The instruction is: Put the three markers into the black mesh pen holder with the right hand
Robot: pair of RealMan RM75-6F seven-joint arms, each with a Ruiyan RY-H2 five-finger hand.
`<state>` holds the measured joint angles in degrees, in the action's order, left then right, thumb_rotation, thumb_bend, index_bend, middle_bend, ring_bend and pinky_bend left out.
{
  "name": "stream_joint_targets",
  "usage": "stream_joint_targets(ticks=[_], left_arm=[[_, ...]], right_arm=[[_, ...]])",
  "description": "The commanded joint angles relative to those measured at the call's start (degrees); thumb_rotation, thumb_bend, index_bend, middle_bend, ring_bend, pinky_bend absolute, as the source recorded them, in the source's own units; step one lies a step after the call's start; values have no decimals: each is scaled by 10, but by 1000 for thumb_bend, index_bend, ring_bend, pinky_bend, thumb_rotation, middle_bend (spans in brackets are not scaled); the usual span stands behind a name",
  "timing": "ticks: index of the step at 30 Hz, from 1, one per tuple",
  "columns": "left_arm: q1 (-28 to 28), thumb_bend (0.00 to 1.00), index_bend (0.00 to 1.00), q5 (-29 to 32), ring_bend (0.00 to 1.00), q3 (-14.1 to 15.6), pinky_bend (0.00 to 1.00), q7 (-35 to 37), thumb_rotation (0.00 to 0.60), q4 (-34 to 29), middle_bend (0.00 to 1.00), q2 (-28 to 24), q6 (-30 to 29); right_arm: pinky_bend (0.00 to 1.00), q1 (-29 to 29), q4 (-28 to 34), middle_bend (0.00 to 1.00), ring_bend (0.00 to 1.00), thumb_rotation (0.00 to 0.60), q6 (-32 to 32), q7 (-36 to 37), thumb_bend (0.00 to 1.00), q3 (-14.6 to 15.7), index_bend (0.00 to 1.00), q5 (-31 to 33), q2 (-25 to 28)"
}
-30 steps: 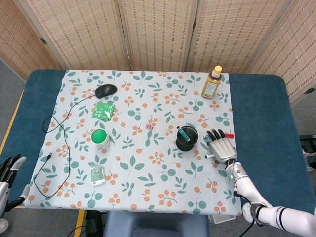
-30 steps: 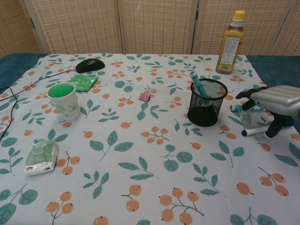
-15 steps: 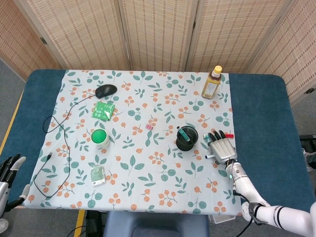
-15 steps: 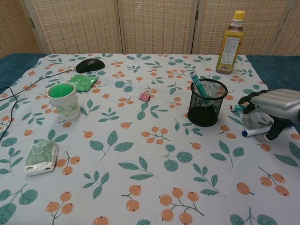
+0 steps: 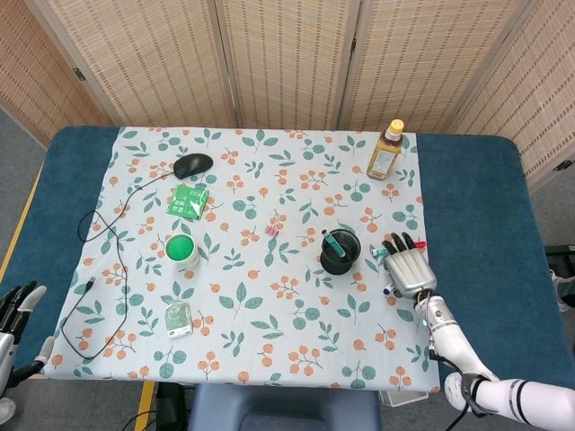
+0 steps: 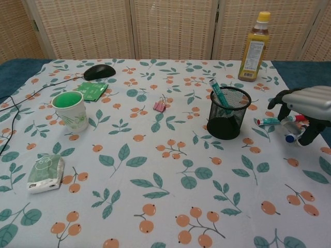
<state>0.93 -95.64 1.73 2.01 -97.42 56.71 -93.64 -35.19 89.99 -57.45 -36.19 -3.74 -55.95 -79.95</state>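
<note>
The black mesh pen holder (image 6: 228, 112) (image 5: 340, 253) stands right of the table's middle, with one teal marker (image 6: 217, 93) leaning inside it. My right hand (image 6: 307, 106) (image 5: 409, 269) hovers just right of the holder. It pinches a blue-capped marker (image 6: 289, 137) between thumb and fingers, the blue end pointing toward the chest camera. Another marker (image 6: 276, 120), teal with a red cap, lies on the cloth under the hand. My left hand (image 5: 13, 310) hangs off the table's left front corner, fingers apart and holding nothing.
An oil bottle (image 6: 254, 47) stands behind the holder. A pink clip (image 6: 160, 106), a green-filled cup (image 6: 70, 109), a green packet (image 6: 92, 90), a black mouse (image 6: 99, 71) with its cable, and a wipes pack (image 6: 45, 173) lie to the left.
The right hand closed around the blue-capped marker and stayed nearly in place. The teal marker beneath it is now more exposed. The left hand stayed put.
</note>
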Motion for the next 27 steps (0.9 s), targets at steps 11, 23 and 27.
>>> stream_joint_targets(ticks=[11, 23, 27], left_arm=[[-2, 448, 61, 1, 59, 0, 223, -12, 600, -5, 74, 4, 6], [0, 448, 66, 4, 59, -2, 223, 0, 600, -4, 74, -2, 1], [3, 448, 66, 3, 59, -2, 223, 7, 600, -3, 74, -5, -5]], right_arm=[[0, 29, 170, 140, 0, 600, -88, 175, 267, -71, 696, -116, 105], [0, -22, 144, 140, 0, 600, -39, 291, 266, -129, 696, -62, 14], [0, -37, 103, 140, 0, 600, -19, 308, 264, -127, 697, -49, -28]])
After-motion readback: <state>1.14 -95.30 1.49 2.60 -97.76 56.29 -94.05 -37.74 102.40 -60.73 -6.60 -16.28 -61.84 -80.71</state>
